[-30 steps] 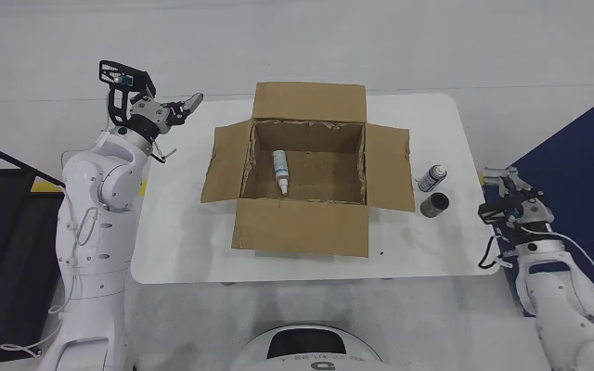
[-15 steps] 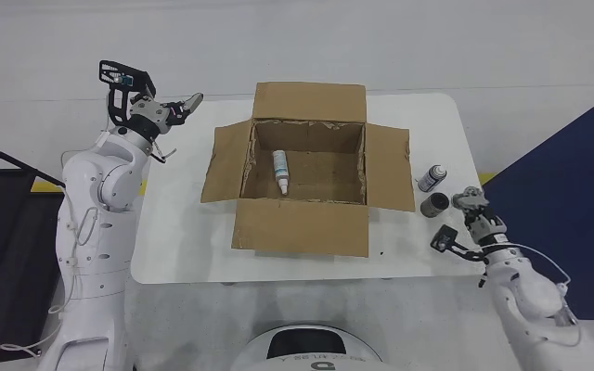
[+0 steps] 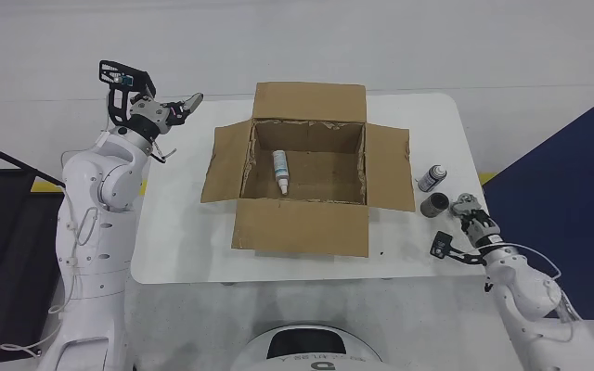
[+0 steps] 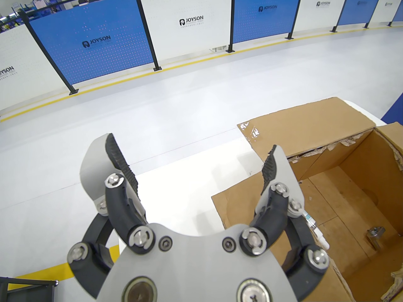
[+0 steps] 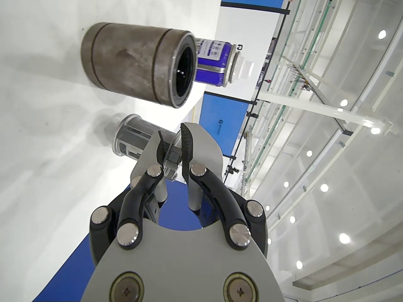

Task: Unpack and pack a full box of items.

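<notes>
Claw positions from above: the left claw [image 3: 190, 100] is spread wide by the counter's [image 3: 176, 241] far left corner, gripping nothing and well apart from the box [image 3: 302, 227]. The cardboard box sits mid-counter with all four flaps folded out, and a white bottle [image 3: 280, 172] lies on its floor toward the left wall. Right of the box stand a grey metal sleeve [image 3: 433, 204] and, just beyond it, a blue-labelled can [image 3: 432, 177]. The right claw [image 3: 466, 201] is low at the counter's right edge, just beside the sleeve; what it grips is too small to tell from here.

From the left wrist, the left claw's ribbed pads [image 4: 122, 168] stand far apart with only air between them. Past them are the counter's corner and the box's near flap and open mouth. The white bottle shows behind one finger, and a small metal piece [image 4: 374, 234] lies on the box floor.

From the right wrist, the right claw's jaws are drawn nearly together, pinching the top end of a small silver cylinder [image 5: 132, 136]. Its other end meets the counter. The sleeve stands close by with its bore open, apart from the cylinder, and the can stands behind the sleeve.
</notes>
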`<move>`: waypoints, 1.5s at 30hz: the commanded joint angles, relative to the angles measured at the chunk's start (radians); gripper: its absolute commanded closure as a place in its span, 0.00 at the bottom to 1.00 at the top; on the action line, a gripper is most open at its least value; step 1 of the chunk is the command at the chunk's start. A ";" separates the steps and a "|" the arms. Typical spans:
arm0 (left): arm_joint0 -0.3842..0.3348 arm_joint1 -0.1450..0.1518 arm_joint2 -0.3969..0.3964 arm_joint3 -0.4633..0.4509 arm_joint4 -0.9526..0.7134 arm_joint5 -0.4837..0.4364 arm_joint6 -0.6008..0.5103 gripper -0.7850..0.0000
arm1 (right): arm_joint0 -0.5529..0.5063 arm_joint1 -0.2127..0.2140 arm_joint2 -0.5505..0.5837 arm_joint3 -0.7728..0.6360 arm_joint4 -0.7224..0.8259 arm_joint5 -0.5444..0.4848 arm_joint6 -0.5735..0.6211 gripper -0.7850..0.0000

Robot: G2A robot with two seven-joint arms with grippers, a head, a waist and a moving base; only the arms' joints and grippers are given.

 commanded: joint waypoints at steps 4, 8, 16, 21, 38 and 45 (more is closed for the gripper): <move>0.000 0.000 0.000 0.000 0.000 0.000 0.000 0.00 | 0.013 0.001 -0.007 0.012 -0.037 -0.041 -0.025 0.78; 0.000 0.000 0.000 0.000 0.000 0.000 0.000 0.00 | 0.018 0.002 -0.003 0.012 -0.046 -0.063 -0.051 0.66; 0.000 0.000 0.000 0.000 0.000 0.000 0.000 0.00 | -0.034 0.004 0.081 -0.030 0.013 -0.049 -0.126 0.60; 0.000 0.000 0.000 0.000 0.000 0.000 0.000 0.00 | -0.099 0.003 0.182 -0.076 0.141 -0.026 -0.221 0.60; 0.000 0.000 0.000 0.000 0.000 0.000 0.000 0.00 | -0.048 0.023 0.310 -0.118 0.745 -0.627 -0.648 0.00; 0.000 0.000 0.000 0.000 0.000 0.000 0.000 0.00 | -0.048 0.023 0.310 -0.118 0.745 -0.627 -0.648 0.00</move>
